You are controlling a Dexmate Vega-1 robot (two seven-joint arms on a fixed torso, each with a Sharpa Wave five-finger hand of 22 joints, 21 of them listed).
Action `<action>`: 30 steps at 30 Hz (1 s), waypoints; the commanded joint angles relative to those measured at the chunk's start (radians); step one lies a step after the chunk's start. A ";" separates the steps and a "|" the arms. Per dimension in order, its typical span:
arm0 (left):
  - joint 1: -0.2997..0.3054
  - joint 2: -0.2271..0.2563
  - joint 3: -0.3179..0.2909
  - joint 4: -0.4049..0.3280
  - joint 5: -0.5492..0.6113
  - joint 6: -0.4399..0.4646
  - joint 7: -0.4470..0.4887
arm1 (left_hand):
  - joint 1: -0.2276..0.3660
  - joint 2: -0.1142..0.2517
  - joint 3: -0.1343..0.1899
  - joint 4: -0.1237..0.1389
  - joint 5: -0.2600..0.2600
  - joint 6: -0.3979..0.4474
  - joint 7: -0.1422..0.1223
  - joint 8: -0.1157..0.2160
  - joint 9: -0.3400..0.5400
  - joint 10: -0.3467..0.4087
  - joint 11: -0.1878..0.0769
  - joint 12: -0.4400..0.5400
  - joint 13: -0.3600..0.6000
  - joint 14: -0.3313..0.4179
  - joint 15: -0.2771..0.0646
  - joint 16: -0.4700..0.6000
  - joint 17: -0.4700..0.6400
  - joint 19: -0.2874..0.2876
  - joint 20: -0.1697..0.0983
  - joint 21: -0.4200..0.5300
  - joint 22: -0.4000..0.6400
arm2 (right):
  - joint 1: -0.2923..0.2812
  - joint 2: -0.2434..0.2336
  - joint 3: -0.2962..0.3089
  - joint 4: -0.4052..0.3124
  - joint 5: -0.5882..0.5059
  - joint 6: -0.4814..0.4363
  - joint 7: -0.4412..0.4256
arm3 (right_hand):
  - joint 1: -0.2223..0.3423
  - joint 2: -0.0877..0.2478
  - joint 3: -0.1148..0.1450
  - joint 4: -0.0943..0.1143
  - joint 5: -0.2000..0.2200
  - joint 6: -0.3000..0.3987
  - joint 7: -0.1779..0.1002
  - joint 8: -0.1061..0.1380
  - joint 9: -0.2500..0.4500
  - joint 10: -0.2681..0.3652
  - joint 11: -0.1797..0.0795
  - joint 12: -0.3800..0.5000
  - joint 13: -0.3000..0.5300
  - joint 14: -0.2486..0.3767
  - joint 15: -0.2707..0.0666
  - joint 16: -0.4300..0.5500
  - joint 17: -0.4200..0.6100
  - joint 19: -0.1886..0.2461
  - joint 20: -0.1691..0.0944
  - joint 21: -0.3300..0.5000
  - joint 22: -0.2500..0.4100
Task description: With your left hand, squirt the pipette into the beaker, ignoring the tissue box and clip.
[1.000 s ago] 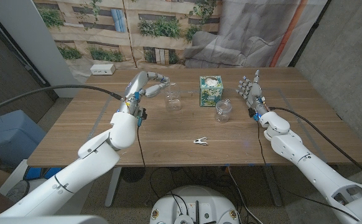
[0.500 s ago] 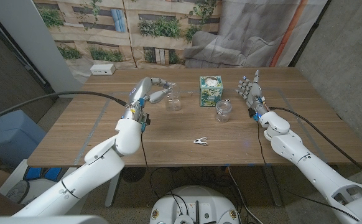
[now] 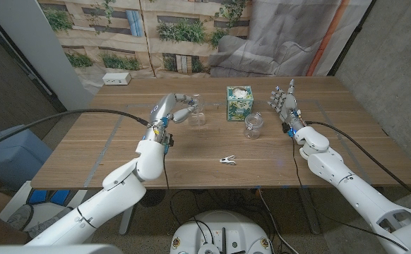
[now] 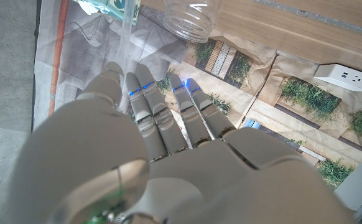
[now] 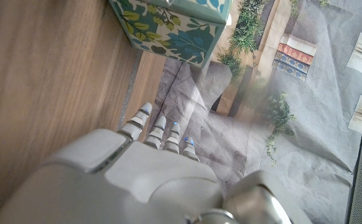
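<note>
My left hand [image 3: 179, 107] is raised just left of the clear beaker [image 3: 197, 115], fingers curled toward it. It pinches a thin translucent pipette [image 4: 129, 43], and the left wrist view shows that tube running up from the fingertips [image 4: 137, 78] near the beaker's rim [image 4: 192, 20]. In the head view the pipette is hard to make out against the beaker. My right hand [image 3: 284, 103] stands upright at the table's right side, fingers apart, holding nothing; its back [image 5: 137, 174] shows in the right wrist view.
A floral tissue box [image 3: 239, 103] stands right of the beaker, also the tissue box [image 5: 175, 28]. A second clear jar [image 3: 253, 125] sits in front of it. A white clip [image 3: 226, 160] lies mid-table. A white power strip [image 3: 117, 79] lies at the far left edge.
My left arm has swung right and the hand has come down closer to the beaker with its fingers still curled. The right hand has stayed still.
</note>
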 commanded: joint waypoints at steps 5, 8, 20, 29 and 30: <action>-0.015 -0.018 0.027 0.044 0.024 0.000 0.000 | -0.003 0.001 0.011 0.001 0.006 0.002 -0.004 0.002 0.000 0.000 -0.010 0.006 0.003 0.009 -0.126 0.004 0.002 0.004 -0.004 0.003 0.004 | 0.000 0.001 0.000 0.000 0.000 0.000 -0.003 | 0.000 0.058 -0.008 -0.001 0.005 0.002 -0.008 0.007 0.002 0.000 -0.003 0.003 0.003 -0.007 -0.084 0.006 0.005 0.004 -0.001 0.006 0.005; -0.015 -0.022 0.029 0.049 0.024 0.000 0.002 | -0.002 0.001 0.011 0.000 0.006 0.002 -0.004 0.002 0.000 0.001 -0.010 0.006 0.003 0.010 -0.127 0.004 0.002 0.004 -0.005 0.003 0.004 | 0.000 0.001 0.000 0.000 0.000 0.000 -0.003 | 0.000 0.058 -0.008 -0.001 0.005 0.002 -0.009 0.007 0.002 -0.002 0.001 0.002 0.003 -0.005 -0.085 0.006 0.005 0.003 0.000 0.006 0.005; -0.021 -0.029 0.038 0.065 0.032 -0.010 0.013 | 0.014 0.006 0.015 -0.007 0.007 0.022 -0.008 0.010 0.000 0.016 -0.012 0.012 0.004 0.017 -0.138 0.009 0.005 0.007 -0.008 0.004 0.004 | 0.000 0.000 0.000 -0.001 0.001 -0.001 0.000 | 0.000 0.058 -0.008 -0.001 0.005 0.001 -0.009 0.006 0.002 0.006 0.002 0.005 0.003 -0.006 -0.085 0.006 0.005 0.004 -0.001 0.006 0.005; -0.024 -0.038 0.040 0.070 0.039 -0.002 0.022 | 0.038 0.017 0.019 -0.009 0.007 0.053 -0.017 0.020 0.000 0.047 -0.013 0.023 0.005 0.032 -0.145 0.015 0.008 0.012 -0.016 0.006 0.003 | 0.000 0.000 0.000 -0.001 0.001 -0.001 0.000 | 0.000 0.058 -0.008 -0.001 0.005 0.002 -0.009 0.007 0.002 -0.001 -0.001 0.002 0.003 -0.006 -0.085 0.006 0.005 0.004 -0.001 0.006 0.005; -0.024 -0.039 0.040 0.071 0.039 -0.004 0.025 | 0.041 0.017 0.019 -0.010 0.007 0.060 -0.019 0.022 -0.001 0.051 -0.013 0.024 0.005 0.035 -0.145 0.017 0.009 0.012 -0.017 0.006 0.003 | 0.000 0.000 0.000 -0.001 0.001 -0.001 0.000 | 0.000 0.058 -0.008 -0.001 0.005 0.002 -0.008 0.007 0.002 0.000 -0.001 0.002 0.003 -0.006 -0.085 0.006 0.005 0.004 0.000 0.006 0.005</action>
